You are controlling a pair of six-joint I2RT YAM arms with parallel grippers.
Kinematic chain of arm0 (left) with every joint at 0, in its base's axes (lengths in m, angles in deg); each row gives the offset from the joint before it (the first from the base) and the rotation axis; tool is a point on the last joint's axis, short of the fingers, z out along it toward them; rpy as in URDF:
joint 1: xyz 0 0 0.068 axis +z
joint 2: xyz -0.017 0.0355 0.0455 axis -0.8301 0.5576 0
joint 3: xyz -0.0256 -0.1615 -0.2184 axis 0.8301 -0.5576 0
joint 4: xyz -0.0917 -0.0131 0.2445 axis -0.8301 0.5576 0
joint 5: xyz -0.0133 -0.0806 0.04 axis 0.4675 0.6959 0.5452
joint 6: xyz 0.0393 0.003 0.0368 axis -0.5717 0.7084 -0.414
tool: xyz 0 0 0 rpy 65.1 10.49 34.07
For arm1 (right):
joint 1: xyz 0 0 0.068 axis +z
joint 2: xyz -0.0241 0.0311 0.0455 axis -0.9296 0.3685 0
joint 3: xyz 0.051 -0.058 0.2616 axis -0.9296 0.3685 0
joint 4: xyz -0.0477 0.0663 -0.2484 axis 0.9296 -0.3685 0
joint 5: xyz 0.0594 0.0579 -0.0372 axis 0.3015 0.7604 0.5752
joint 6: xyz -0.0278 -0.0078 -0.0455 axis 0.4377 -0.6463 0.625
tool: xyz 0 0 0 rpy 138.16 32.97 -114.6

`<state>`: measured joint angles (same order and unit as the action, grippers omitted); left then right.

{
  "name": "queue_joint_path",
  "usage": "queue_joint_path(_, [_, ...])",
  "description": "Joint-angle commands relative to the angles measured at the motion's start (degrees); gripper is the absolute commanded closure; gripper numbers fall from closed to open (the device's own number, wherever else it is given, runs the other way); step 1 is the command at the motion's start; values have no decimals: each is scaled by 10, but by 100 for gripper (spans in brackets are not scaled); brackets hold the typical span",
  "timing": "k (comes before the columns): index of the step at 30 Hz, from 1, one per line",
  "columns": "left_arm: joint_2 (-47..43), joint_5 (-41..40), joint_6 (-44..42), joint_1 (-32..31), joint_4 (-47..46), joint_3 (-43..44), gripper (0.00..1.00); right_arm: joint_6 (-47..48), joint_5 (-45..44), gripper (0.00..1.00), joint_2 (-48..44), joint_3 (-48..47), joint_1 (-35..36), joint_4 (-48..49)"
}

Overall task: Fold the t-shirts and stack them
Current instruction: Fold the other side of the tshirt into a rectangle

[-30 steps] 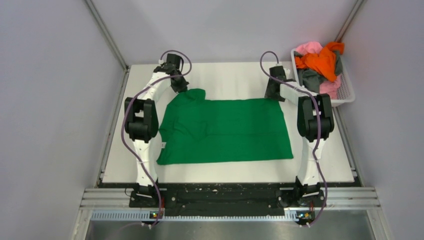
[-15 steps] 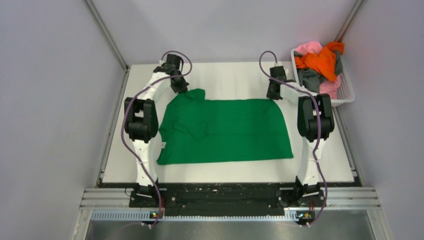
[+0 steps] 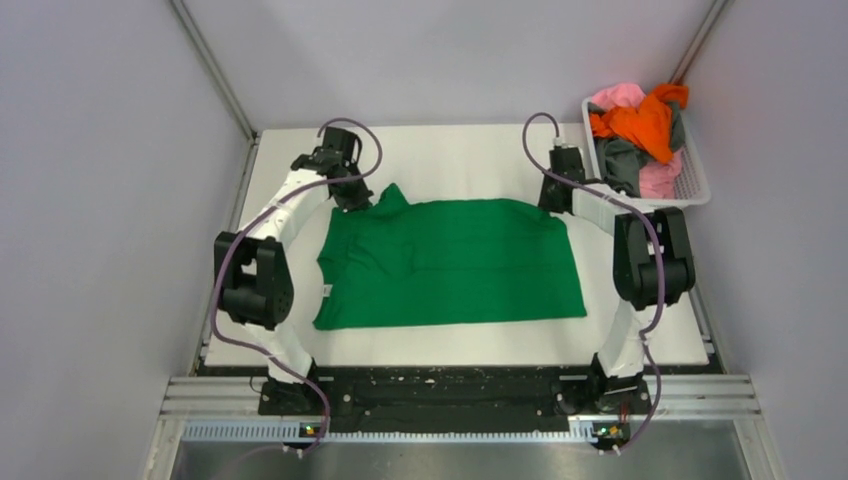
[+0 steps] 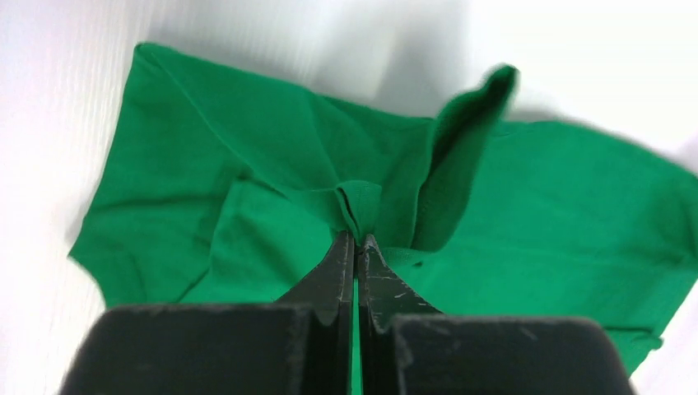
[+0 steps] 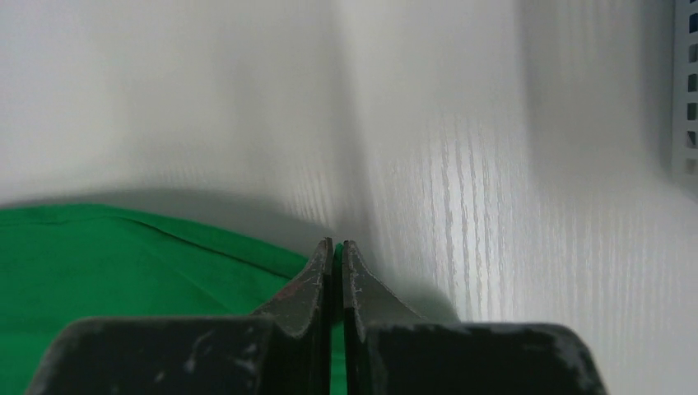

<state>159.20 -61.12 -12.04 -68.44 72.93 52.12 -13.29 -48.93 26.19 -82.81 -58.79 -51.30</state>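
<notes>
A bright green t-shirt (image 3: 450, 262) lies spread on the white table, its far edge lifted at both corners. My left gripper (image 3: 368, 200) is shut on a bunched fold of the green t-shirt (image 4: 247, 189) at the far left corner. My right gripper (image 3: 552, 205) is shut on the green t-shirt's (image 5: 123, 263) far right corner, with a sliver of green cloth between its fingers. Orange (image 3: 640, 122), pink (image 3: 618, 96) and dark grey (image 3: 620, 158) t-shirts are heaped in the basket at the far right.
The white mesh basket (image 3: 692, 182) stands at the table's far right corner; its wall (image 5: 685, 90) shows at the right edge of the right wrist view. Grey walls enclose the table on three sides. Bare white table (image 3: 460, 150) lies beyond the shirt.
The right gripper has shut on the shirt's far right corner. Both arms have swung outward and both far corners of the shirt now stand raised off the table.
</notes>
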Motion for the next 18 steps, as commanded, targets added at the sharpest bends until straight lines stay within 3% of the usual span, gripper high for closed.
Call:
queue_joint_path(1, [-80, -29, -12, -19, 19, -57, 100, 7, 14, 100, -71, 35, 4, 35])
queue_joint_path(12, [-223, -69, -2, -38, 103, -149, 100, 17, 33, 100, -177, 121, 5, 39])
queue_joint_path(18, [-279, -54, 1, -44, 115, -193, 100, 20, -2, 100, -227, 154, 5, 5])
